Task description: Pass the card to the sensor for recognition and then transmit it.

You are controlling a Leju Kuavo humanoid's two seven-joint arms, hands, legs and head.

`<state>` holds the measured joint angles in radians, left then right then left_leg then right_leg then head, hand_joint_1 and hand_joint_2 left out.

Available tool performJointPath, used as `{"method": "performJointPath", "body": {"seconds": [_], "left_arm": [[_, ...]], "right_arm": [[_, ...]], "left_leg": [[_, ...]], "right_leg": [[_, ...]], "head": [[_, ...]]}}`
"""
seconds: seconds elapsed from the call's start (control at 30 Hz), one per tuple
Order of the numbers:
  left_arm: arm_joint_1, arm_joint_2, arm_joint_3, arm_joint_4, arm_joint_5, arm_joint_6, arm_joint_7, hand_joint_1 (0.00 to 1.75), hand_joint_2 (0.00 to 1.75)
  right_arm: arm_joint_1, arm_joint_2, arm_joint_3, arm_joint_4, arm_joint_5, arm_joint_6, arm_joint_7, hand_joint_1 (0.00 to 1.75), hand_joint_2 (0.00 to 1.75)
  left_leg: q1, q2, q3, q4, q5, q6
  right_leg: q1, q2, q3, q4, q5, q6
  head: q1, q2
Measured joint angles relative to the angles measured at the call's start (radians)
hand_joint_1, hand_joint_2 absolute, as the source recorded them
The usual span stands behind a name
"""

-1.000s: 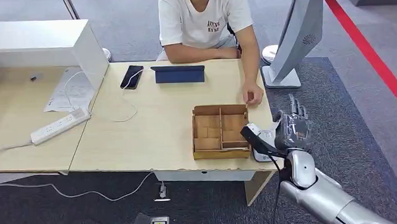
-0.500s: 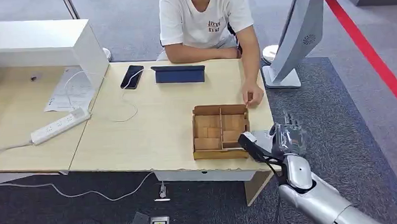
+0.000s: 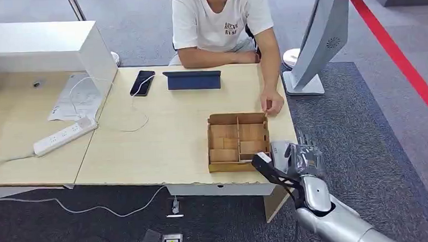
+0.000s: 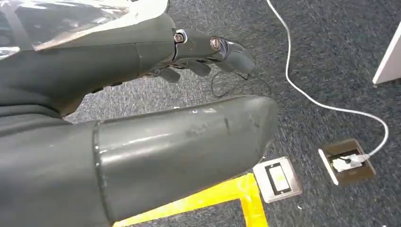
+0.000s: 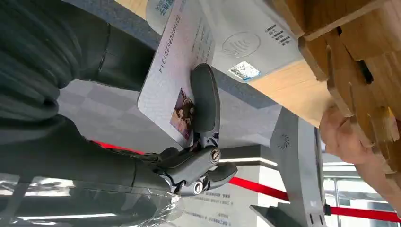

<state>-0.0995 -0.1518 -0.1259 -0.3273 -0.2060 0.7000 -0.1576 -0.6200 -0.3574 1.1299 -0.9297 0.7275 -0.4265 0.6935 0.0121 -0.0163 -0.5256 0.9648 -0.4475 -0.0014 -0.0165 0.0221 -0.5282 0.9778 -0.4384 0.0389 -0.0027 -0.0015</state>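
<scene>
Since a second ago the right hand [image 3: 303, 159] has slid nearer and lower along the table's right edge, from beyond the tray's corner to just beside its front corner. It pinches a pale, glossy rectangular plastic card [image 5: 177, 82], printed with small text and a photo, between its thick grey thumb and dark fingers [image 5: 204, 97], holding it tilted just beside the white, smooth-topped sensor pad [image 5: 246, 35], which lies on the pale wooden table [image 3: 163, 139] by the shallow brown wooden tray with compartments [image 3: 237, 142]. Whether card and pad touch, I cannot tell.

The presenting step looks underway; recognition and the handover seem still to come. A person's hand [image 3: 274, 103] rests on the table past the tray.

The left hand [image 4: 142, 142], matte grey and rounded, hangs over dark carpet with nothing in it, fingers loosely apart.
</scene>
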Motion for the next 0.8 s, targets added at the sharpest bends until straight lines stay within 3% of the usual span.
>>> {"method": "performJointPath", "body": {"seconds": [0.8], "left_arm": [[0.005, 0.002, 0.001, 0.0, -0.017, 0.0, -0.003, 0.0, 0.0]], "right_arm": [[0.005, 0.01, 0.024, 0.014, -0.048, -0.017, -0.015, 1.75, 1.75]], "left_leg": [[0.0, 0.0, 0.001, 0.0, 0.0, 0.0]], "right_leg": [[0.0, 0.0, 0.0, 0.0, 0.0, 0.0]], "head": [[0.0, 0.0]]}}
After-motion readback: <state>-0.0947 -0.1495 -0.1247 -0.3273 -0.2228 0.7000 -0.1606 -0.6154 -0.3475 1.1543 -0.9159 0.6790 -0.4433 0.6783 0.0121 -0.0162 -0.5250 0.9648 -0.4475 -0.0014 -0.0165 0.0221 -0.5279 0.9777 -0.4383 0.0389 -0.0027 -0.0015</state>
